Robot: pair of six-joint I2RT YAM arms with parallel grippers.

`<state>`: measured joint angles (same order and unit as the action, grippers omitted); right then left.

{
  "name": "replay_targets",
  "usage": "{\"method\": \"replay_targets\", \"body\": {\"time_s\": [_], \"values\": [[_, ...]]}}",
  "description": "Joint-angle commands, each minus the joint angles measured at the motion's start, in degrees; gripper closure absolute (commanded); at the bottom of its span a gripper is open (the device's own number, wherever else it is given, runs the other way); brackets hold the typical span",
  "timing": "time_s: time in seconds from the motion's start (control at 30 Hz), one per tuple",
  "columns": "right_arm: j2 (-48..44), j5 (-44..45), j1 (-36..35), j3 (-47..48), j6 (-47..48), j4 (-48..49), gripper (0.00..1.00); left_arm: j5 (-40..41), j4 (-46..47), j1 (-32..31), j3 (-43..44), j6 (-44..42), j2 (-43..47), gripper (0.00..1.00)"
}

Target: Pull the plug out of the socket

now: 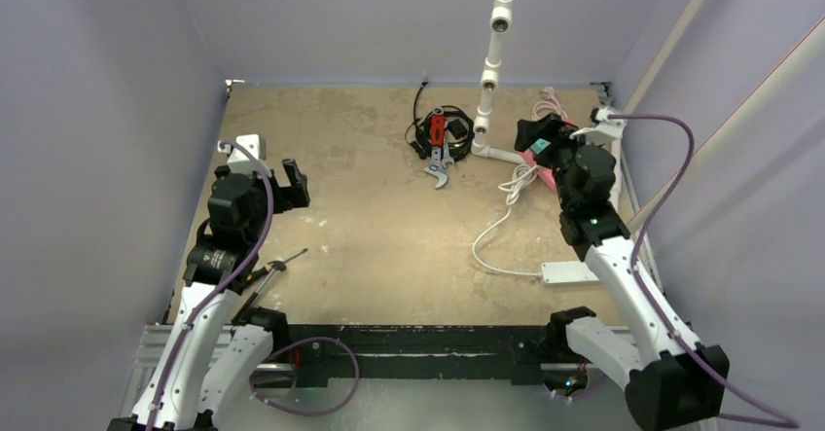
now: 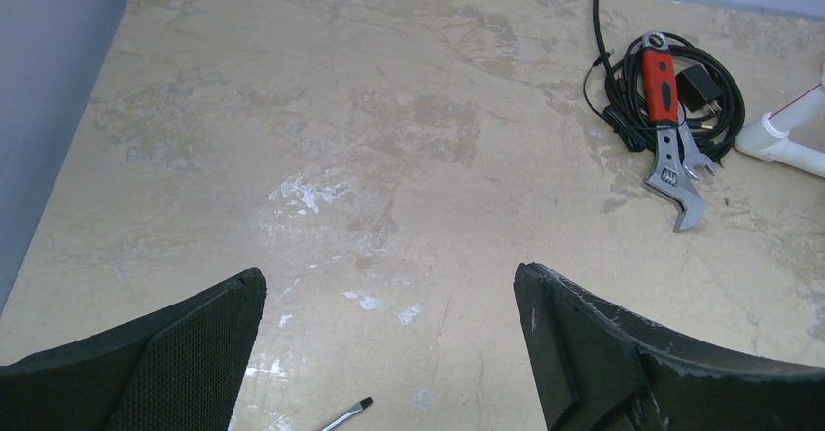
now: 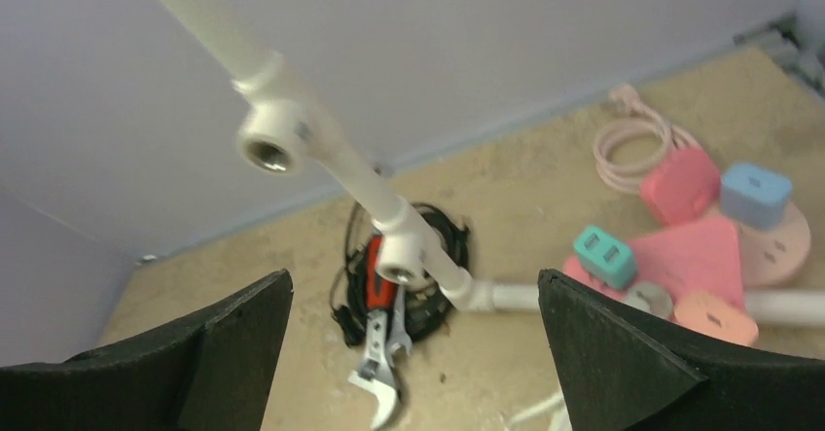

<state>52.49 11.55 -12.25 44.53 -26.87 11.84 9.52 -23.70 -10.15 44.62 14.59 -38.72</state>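
The plug [image 3: 756,195], a small light-blue cube, sits on the socket [image 3: 783,246], a flat round pink disc at the right edge of the right wrist view. The socket's coiled pink cord [image 3: 627,144] lies behind it. A teal adapter [image 3: 605,256], a pink block [image 3: 679,183] and an orange-pink block [image 3: 715,316] crowd the disc. My right gripper [image 3: 413,280] is open and empty, raised above the table to the left of the socket. In the top view it [image 1: 547,147] covers most of the socket [image 1: 528,157]. My left gripper [image 2: 389,273] is open and empty over bare table at the far left [image 1: 292,183].
A white pipe assembly [image 1: 491,61] rises next to the socket; it also crosses the right wrist view [image 3: 321,149]. A red-handled wrench [image 1: 440,149] lies on a black coiled cable. A white power strip [image 1: 569,272] and its cord lie front right. A screwdriver [image 1: 277,268] lies by the left arm.
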Motion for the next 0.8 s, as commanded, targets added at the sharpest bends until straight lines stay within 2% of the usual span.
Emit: {"method": "replay_targets", "body": {"time_s": [0.0, 0.27, 0.47, 0.67, 0.77], "values": [[5.0, 7.5, 0.1, 1.1, -6.0, -10.5, 0.01, -1.5, 0.4, -0.3, 0.8, 0.9, 0.7, 0.01], [14.2, 17.3, 0.0, -0.5, -14.4, -10.6, 0.01, -2.0, 0.4, -1.5, 0.6, 0.7, 0.7, 0.01], [21.8, 9.8, 0.2, -0.3, -12.5, -6.4, 0.01, -2.2, 0.6, -2.0, 0.5, 0.5, 0.4, 0.01], [23.9, 9.7, 0.2, -1.6, -10.3, -5.7, 0.01, -5.1, 1.2, -2.2, 0.2, 0.1, -0.2, 0.01], [26.6, 5.7, 0.1, -1.7, -8.7, -4.5, 0.01, -8.4, 1.8, -2.2, 0.0, -0.4, -0.3, 0.01]]}}
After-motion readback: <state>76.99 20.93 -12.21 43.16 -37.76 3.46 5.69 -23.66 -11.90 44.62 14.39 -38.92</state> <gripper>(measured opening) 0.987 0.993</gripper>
